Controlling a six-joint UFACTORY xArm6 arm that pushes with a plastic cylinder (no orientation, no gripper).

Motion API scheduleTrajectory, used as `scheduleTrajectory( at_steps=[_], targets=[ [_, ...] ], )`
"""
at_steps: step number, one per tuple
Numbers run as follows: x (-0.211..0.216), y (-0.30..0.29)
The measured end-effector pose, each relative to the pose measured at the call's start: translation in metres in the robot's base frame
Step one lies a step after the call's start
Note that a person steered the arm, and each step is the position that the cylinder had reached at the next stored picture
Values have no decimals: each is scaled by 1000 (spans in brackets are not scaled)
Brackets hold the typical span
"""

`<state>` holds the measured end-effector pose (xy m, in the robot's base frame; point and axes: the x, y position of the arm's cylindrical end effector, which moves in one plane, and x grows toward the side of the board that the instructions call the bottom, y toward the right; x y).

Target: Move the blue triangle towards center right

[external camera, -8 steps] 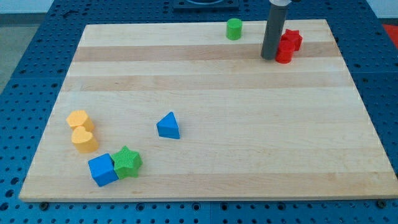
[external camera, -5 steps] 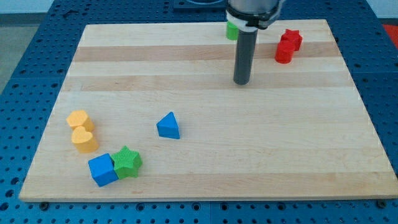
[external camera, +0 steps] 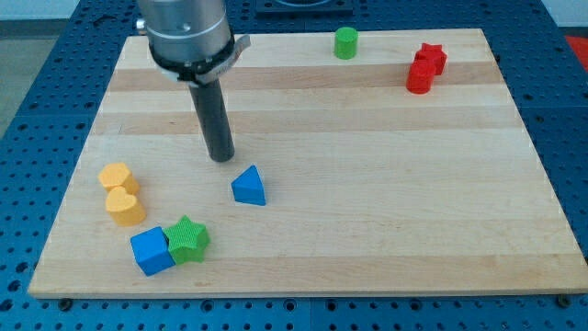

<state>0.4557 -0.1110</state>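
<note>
Rod (external camera: pixel 213 110) stands straight up, its top joined to arm cut off by view's top edge. No pincer on arm, nothing held. My tip (external camera: pixel 220 158) sits just up-left of blue triangle (external camera: pixel 249 186), maybe not touching, hard to tell. Blue triangle lies on wooden board (external camera: pixel 386 202), left of middle. Rather near triangle: blue cube (external camera: pixel 152 251), green star (external camera: pixel 188 239).
</note>
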Motion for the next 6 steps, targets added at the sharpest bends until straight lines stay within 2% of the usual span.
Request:
scheduleTrajectory(
  at_steps=[3,6],
  targets=[
    [50,32],
    [68,52]
  ],
)
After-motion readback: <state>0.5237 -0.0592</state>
